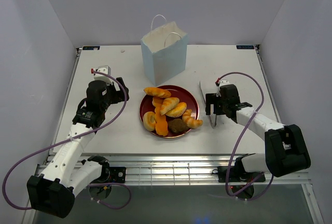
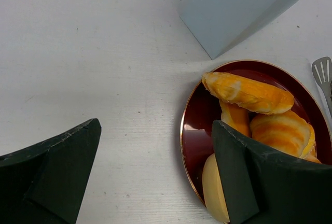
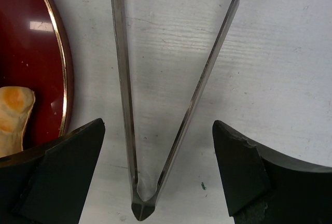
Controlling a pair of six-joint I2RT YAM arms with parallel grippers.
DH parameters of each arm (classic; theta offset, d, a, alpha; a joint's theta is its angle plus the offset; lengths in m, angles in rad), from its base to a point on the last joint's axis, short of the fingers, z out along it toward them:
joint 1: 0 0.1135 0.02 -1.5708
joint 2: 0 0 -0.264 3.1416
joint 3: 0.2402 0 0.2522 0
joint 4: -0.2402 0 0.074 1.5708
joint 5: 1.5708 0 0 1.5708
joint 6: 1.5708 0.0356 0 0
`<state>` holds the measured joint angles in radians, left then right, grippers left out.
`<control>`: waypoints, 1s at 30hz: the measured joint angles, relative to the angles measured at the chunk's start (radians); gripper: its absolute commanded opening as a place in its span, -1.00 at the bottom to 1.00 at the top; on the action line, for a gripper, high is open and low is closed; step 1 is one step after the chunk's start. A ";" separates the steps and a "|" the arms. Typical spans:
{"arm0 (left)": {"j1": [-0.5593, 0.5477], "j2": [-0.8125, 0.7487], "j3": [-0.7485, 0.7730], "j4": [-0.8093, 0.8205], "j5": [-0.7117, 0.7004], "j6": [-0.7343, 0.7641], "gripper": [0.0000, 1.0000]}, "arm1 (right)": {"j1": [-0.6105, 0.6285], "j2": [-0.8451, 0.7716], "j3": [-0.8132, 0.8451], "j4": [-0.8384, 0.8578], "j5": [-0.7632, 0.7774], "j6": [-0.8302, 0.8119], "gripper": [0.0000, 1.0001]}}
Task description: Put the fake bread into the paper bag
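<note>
Hazard: right gripper [image 3: 157, 126], spread astride tongs [image 3: 142, 203] right of plate [image 3: 31, 58], may close off-centre and skid them; left gripper [image 2: 155, 125] also spread.

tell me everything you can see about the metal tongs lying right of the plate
The tongs look like thin, shiny metal. Two slim arms are joined at a narrow bend and spread into an open V. The left wrist view shows one end as a flat slotted blade. They lie flat on the white table, just right of the dark red plate and apart from it. The right gripper is open with a finger on either side of the joined end, neither touching the arms.
</note>
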<state>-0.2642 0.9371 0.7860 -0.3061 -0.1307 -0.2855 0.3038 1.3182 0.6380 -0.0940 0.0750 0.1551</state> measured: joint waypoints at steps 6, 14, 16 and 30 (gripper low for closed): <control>0.000 0.000 0.000 0.000 0.008 0.000 0.96 | 0.013 0.056 0.019 0.023 0.020 -0.008 0.80; 0.000 0.000 0.000 0.000 0.018 0.000 0.96 | 0.028 0.148 0.042 0.065 0.053 -0.007 0.86; 0.000 0.000 0.000 0.000 0.022 0.000 0.96 | 0.034 0.163 0.051 0.072 0.062 -0.007 0.92; 0.000 0.000 0.000 0.000 0.043 0.001 0.96 | 0.051 0.238 0.088 0.108 0.117 0.021 0.76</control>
<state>-0.2642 0.9371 0.7860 -0.3058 -0.0879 -0.2848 0.3553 1.5566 0.7258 0.0135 0.1921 0.1757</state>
